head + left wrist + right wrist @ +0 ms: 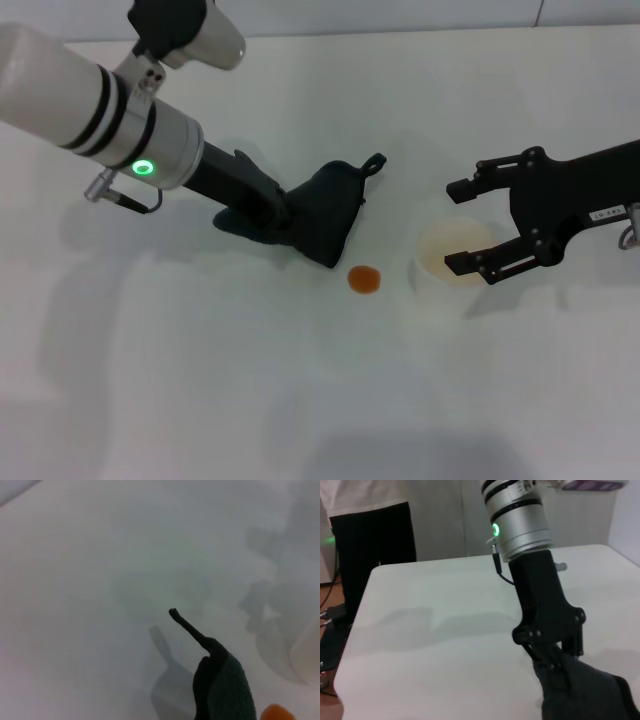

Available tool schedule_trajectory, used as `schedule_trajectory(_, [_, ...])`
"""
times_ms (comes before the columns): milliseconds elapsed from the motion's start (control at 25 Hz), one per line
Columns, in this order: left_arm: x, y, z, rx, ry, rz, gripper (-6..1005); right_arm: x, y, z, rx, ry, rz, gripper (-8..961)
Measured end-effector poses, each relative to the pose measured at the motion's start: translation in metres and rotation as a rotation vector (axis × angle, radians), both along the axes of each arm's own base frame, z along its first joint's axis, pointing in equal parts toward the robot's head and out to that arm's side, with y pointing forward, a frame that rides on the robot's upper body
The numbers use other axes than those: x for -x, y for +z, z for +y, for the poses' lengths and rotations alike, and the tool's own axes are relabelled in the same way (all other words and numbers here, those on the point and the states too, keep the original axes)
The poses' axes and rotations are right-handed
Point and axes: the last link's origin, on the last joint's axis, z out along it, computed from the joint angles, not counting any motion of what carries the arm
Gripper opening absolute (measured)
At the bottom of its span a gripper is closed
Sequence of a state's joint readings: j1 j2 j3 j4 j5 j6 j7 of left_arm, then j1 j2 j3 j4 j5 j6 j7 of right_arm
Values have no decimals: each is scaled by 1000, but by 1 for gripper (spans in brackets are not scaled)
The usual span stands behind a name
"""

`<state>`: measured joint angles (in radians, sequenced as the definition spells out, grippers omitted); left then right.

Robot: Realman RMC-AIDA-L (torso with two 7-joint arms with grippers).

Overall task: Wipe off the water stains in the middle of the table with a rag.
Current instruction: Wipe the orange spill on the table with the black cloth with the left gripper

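Left of centre in the head view, the left pincer is clenched on the black rag, its fingers buried in the cloth (the right wrist view shows them pinching the bunched fabric from above). The rag is held up above the white bench, its thin pointed tail curling toward the upper right of the cloth. Just below and right of the rag's lower corner, near the middle of the frame, sits the small round orange-brown water stain, near the cloth but clear of it. At centre right, the right pincer is released, its two black fingers spread wide, the upper one beyond and the lower one over the mouth of a whitish translucent plastic cup standing on the bench right of the stain; whether they touch the cup is unclear.
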<state>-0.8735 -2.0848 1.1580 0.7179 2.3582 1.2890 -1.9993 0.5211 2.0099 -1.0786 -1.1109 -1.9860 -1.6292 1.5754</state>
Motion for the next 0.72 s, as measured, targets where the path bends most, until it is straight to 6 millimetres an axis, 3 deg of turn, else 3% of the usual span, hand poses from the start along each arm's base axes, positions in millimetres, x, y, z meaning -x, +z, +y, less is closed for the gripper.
schedule_trajectory(240, [2, -17, -5, 1, -16, -22, 133, -14, 5, -5, -21, -35, 3, 841])
schedule_trajectory(720, [-3, -47, -18, 66, -40, -7, 133, -20, 4, -8, -28, -46, 7, 841])
